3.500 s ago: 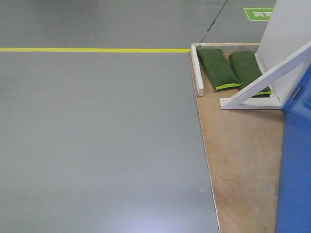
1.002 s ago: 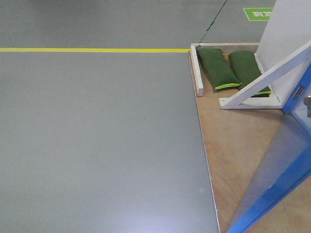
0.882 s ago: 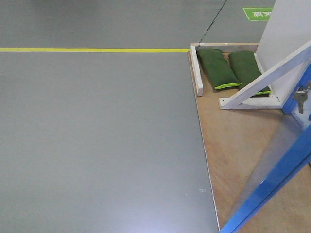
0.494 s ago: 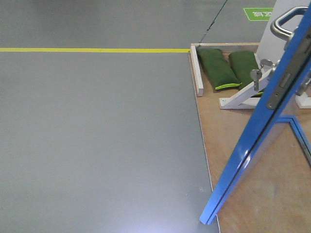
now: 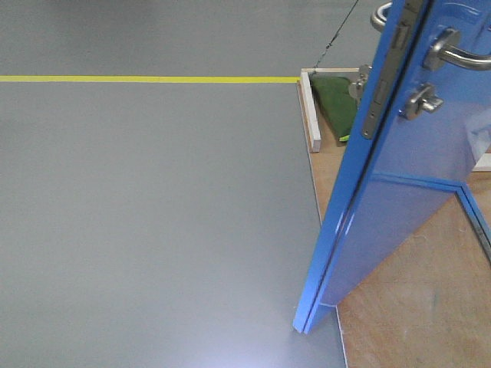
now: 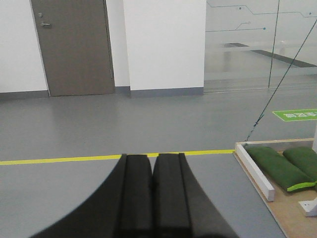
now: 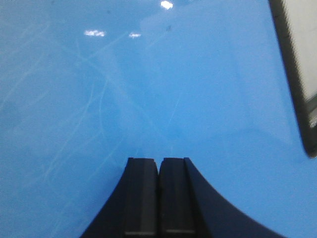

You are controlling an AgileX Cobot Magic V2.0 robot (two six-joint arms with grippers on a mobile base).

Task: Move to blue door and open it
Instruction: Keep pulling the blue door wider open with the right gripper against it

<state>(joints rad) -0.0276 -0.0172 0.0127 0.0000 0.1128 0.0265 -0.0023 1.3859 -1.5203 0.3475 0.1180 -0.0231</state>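
Gripper on right, closed, faces blue door.

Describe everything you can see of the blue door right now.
The blue door is a glossy bright-blue panel, standing swung open, its free edge toward the front camera and its bottom corner out over the grey floor past the plywood base. A steel lever handle sits above a round thumb-turn; a steel latch plate runs along the edge. In the right wrist view its scuffed face fills the frame ahead of the shut right gripper; contact cannot be judged.
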